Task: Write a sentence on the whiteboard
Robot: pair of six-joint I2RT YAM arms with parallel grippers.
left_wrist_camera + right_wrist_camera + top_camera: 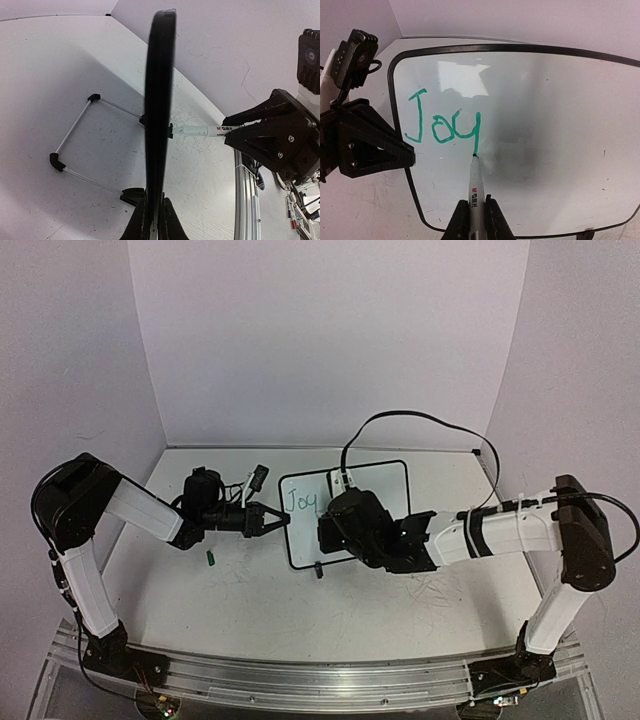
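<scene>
The whiteboard (385,483) stands propped on the table, white with a thin black border (395,105). My left gripper (283,521) is shut on its left edge; in the left wrist view the board (160,90) runs edge-on between my left gripper's (154,201) jaws. Of the sentence, only green letters reading "Joy" (445,127) show, at the board's upper left. My right gripper (475,217) is shut on a white marker (475,187). The marker's tip touches the board at the bottom of the "y" tail. From the left wrist view the marker (200,131) meets the board's face.
A small green cap (211,558) lies on the table, left of the board. The board's wire stand (82,145) rests behind it. A black cable (420,420) arcs above the right arm. White walls enclose three sides. A metal rail (300,675) lines the near edge.
</scene>
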